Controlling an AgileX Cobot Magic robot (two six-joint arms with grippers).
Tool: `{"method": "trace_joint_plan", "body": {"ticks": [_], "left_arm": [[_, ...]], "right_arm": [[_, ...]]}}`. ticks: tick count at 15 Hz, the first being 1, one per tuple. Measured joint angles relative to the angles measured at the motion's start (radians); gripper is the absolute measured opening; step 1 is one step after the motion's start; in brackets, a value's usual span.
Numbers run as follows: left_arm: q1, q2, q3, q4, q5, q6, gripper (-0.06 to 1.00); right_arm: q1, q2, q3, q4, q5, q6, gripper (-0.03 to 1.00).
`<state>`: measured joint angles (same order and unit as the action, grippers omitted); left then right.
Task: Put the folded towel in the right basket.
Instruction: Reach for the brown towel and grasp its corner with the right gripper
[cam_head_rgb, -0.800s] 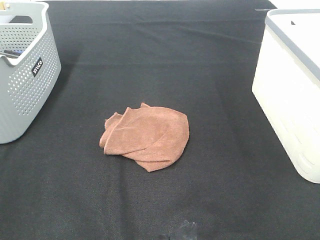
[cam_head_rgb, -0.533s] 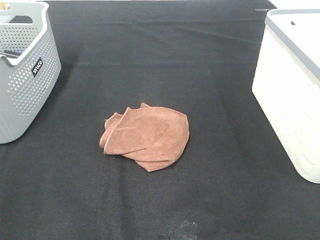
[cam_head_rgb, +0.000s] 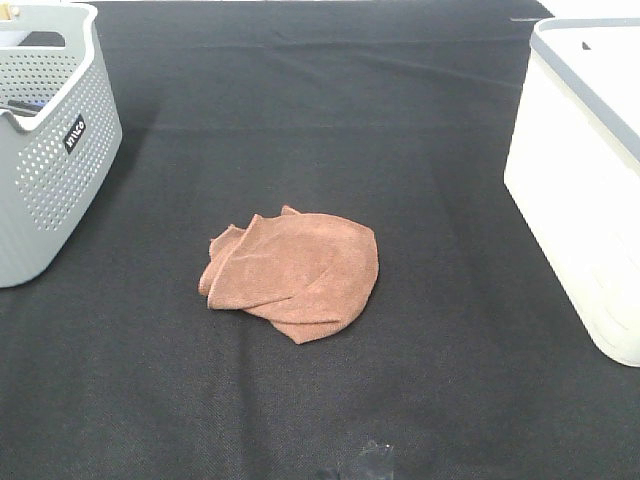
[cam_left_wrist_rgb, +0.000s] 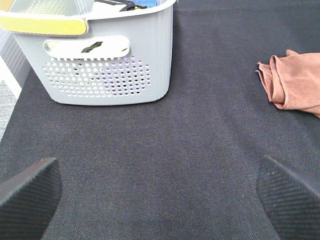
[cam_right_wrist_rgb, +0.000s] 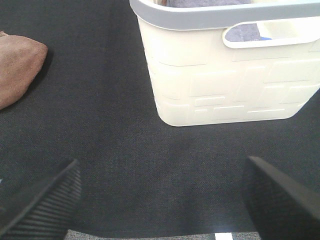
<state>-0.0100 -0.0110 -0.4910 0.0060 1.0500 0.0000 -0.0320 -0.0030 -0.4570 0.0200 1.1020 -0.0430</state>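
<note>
Towel (cam_head_rgb: 292, 272): folded, brown, mid bench (cam_head_rgb: 330, 110), btwn grey basket (cam_head_rgb: 50, 160) and right basket (cam_head_rgb: 580, 210), well apart from both. L hand (cam_left_wrist_rgb: 160, 195), R hand (cam_right_wrist_rgb: 162, 200): we see both spread wide, holding nothing.

Towel (cam_head_rgb: 292, 272) on surface (cam_head_rgb: 330, 120), near middle, slightly left of centre. Left basket (cam_head_rgb: 50, 150) on surface at left edge, right basket (cam_head_rgb: 585, 190) at right edge. Towel between baskets, well apart from both, touching neither. Left basket's front wall further back than right basket's.
</note>
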Motion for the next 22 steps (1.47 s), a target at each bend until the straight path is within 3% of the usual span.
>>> {"method": "trace_joint_plan", "body": {"ticks": [22], "left_arm": [[0.0,0.0,0.0,0.0,0.0,0.0,0.99]], "right_arm": [[0.0,0.0,0.0,0.0,0.0,0.0,0.85]]}}
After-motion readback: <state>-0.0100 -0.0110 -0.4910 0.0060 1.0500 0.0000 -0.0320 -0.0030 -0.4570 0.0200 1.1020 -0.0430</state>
